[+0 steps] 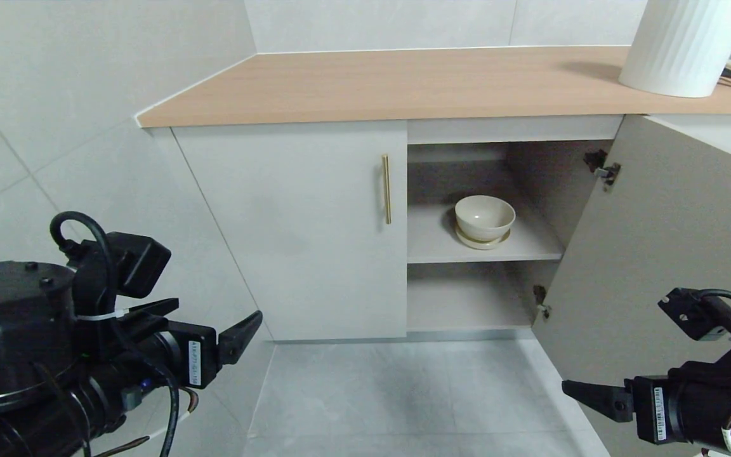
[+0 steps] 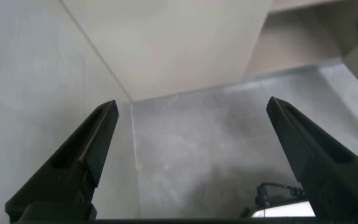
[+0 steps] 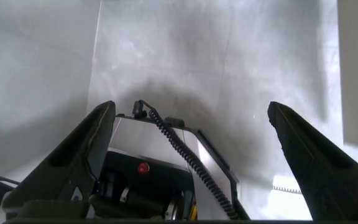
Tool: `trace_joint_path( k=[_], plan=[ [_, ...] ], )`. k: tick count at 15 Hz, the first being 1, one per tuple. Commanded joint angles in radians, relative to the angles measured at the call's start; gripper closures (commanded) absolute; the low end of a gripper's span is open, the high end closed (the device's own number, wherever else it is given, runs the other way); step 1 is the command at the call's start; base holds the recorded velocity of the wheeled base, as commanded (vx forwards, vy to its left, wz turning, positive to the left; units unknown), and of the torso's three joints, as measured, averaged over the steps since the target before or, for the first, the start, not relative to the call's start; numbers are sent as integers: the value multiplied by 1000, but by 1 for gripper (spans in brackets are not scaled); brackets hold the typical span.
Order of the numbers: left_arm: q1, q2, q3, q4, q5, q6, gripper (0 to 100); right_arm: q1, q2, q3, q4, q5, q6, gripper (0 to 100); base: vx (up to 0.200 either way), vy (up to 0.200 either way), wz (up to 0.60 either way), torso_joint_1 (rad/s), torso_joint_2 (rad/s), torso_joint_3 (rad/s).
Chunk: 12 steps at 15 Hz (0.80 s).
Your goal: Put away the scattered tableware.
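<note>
CABINET, LOWER KITCHEN: A cream ceramic bowl [image 1: 485, 216] sits on its matching saucer [image 1: 481, 242] on the upper shelf [image 1: 429, 244] of the white cabinet. It lies at three o'clock from the slim brass handle [image 1: 386, 189] and below the light wooden counter [image 1: 403, 82]. The white left-hand door [image 1: 289, 228] carrying that handle is shut. The grey right-hand door [image 1: 676, 241] stands wide open, farther out along the same three o'clock line. I hold both arms low over the grey tiled floor [image 1: 403, 400], the left claw [image 2: 191, 104] at eight o'clock in my head view and the right claw [image 3: 191, 106] at four o'clock. Each is spread wide and carries nothing. The tableware looks stowed, so I judge the open door is what remains. The risk is that the right claw sits near that door's lower edge. A careless swing could strain the hinges, or slam the door and jolt the bowl off its saucer.
</note>
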Motion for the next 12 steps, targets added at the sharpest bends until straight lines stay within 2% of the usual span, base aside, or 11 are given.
trace_joint_path(
  k=[1, 4, 12],
  plan=[
    [0, 4, 1, 0, 0, -1, 0, 0, 5, 0, 0, 0, 0, 0, -200, 0, 0, 2, 2, -2],
    [-2, 4, 1, 0, 2, -1, 0, 0, 5, 0, 0, 0, 0, 0, -200, 0, 0, 4, 2, 2],
    [-2, 4, 2, 1, 0, -1, 0, 0, 0, 0, 0, -1, 0, 0, 0, 0, 0, 0, 0, 0]
  ],
)
